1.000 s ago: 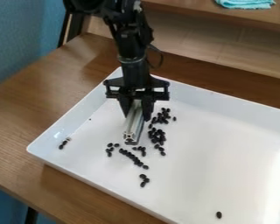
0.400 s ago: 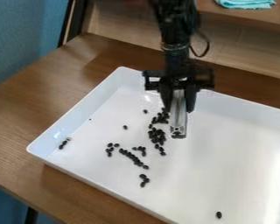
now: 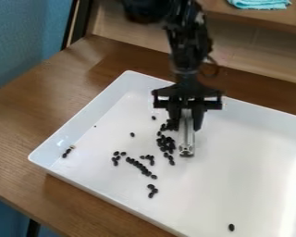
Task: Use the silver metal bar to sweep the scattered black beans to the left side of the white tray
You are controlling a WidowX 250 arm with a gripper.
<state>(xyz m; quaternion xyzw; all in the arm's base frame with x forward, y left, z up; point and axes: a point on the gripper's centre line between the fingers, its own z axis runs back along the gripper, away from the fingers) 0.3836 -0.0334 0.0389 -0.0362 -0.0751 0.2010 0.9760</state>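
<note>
A: Pincer state?
B: Clamped on the metal bar, one finger either side. Bar runs down out of the grip, far end pointing toward the camera. Can't tell if it touches the tray floor.

A: Pincer position?
B: Hanging over the white tray, near its far side.

A: Dark beans?
B: Main pile is just camera-left of the pincer and bar, its top end right by the camera-left finger. Can't tell if they touch.

A: Others?
B: Two loose ones, upper bean and lower bean, out camera-left of the pincer. Small clump below and camera-left, then a slanting row and a left clump further that way. Trio below the row. Lone bean well apart, nearer the camera and camera-right of the pincer.

A: Far camera-left?
B: Dark pair plus a pale bit by the tray's side wall.

A: Surroundings?
B: Brown table under the tray. Wooden shelf behind the pincer, turquoise cloth on it, camera-right. Blue wall off camera-left.
</note>
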